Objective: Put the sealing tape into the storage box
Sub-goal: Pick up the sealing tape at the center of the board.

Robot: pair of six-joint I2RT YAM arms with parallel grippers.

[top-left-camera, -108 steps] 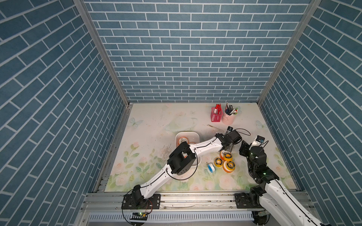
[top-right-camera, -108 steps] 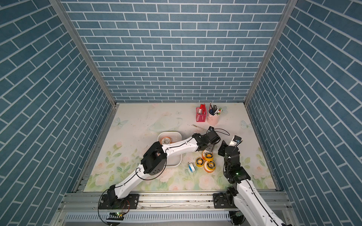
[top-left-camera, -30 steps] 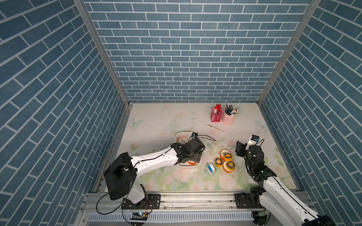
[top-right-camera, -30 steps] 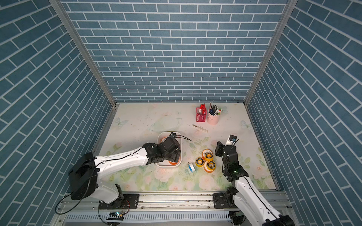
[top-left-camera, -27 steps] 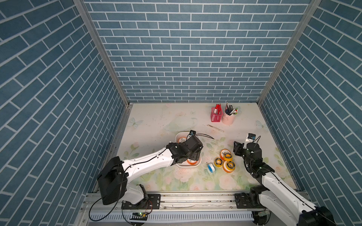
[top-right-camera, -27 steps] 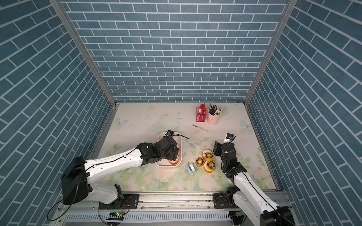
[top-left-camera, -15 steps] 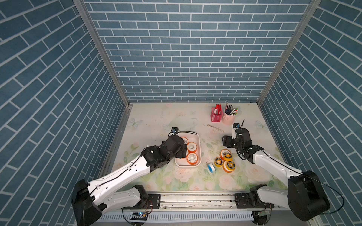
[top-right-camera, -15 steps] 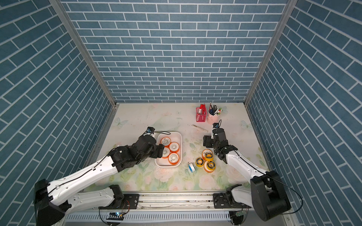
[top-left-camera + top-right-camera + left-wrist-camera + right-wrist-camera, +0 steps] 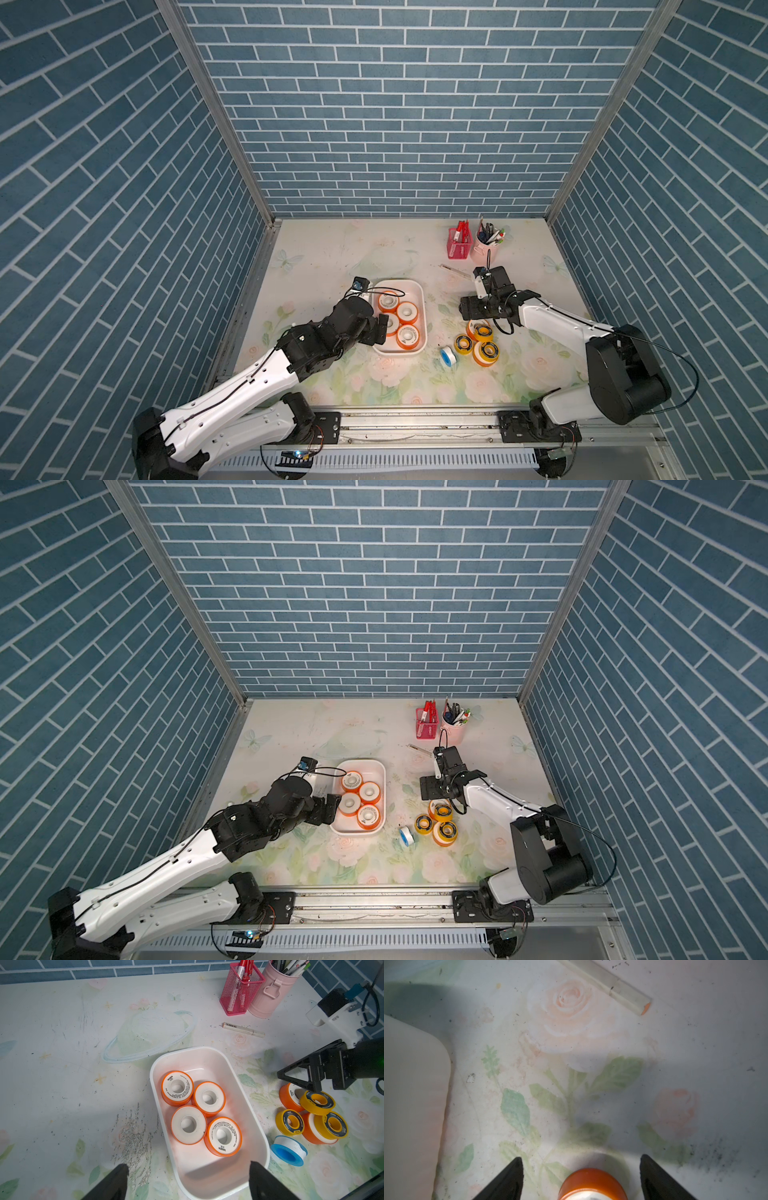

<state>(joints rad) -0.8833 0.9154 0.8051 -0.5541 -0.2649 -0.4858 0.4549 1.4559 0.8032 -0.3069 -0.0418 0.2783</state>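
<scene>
Floral tabletop (image 9: 353,249) w/ scuffs, blue-brick walls (image 9: 395,124)

Top views high, front, looking down, whole table (image 9: 332,257) in both; wrist cams close, both catch storage box (image 9: 207,1167).

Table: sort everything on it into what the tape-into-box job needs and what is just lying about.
Belongs to the job:
storage box
four orange spools already in it
orange and yellow spools clustered beside it
blue spool next to that cluster

Just lying about:
red mesh basket
pink pen cup
loose pen
</scene>
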